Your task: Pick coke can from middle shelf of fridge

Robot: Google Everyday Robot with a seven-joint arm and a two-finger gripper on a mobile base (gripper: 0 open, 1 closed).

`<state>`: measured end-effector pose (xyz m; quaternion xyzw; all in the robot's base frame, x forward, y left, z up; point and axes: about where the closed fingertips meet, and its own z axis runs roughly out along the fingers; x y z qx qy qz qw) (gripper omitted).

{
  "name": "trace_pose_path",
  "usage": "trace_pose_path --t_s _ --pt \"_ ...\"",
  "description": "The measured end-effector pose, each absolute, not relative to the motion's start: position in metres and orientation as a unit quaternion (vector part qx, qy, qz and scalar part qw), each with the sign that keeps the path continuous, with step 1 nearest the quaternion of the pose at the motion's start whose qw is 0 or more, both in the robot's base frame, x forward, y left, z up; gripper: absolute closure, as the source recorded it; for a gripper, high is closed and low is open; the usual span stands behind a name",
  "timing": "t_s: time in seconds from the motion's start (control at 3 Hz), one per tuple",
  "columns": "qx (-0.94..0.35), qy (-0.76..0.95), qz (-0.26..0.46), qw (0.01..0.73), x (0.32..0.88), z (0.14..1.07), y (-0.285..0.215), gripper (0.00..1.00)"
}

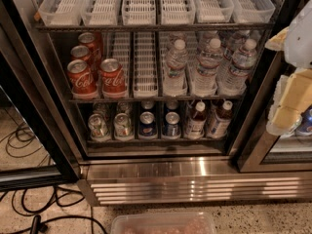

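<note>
Several red coke cans stand at the left of the middle shelf (pixel 156 99) of the fridge (pixel 195 179). Two are in front, one (pixel 82 79) at the far left and one (pixel 113 78) beside it, with more behind (pixel 81 53). An empty white slotted lane tray (pixel 145 65) sits to their right. My gripper (pixel 286 112), white and beige, hangs at the right edge of the view in front of the fridge's right door frame. It is well to the right of the cans and about level with the shelf, touching nothing.
Water bottles (pixel 207 65) fill the right of the middle shelf. Below stand silver-green cans (pixel 99 126), blue Pepsi cans (pixel 147 124) and small bottles (pixel 195 121). Empty clear bins (pixel 139 4) sit above. Black cables (pixel 29 199) lie on the floor at left; a clear plastic container (pixel 163 224) sits at the bottom.
</note>
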<state>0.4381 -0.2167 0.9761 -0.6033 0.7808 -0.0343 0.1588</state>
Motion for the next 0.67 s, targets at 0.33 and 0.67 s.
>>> trace_pose_path --t_s 0.33,0.67 --pt "-0.603 0.781 -0.034 0.159 0.4381 0.9761 -0.2167 0.0" --pt "-0.595 0.784 -0.021 0.173 0.4383 0.9761 -0.2112 0.0"
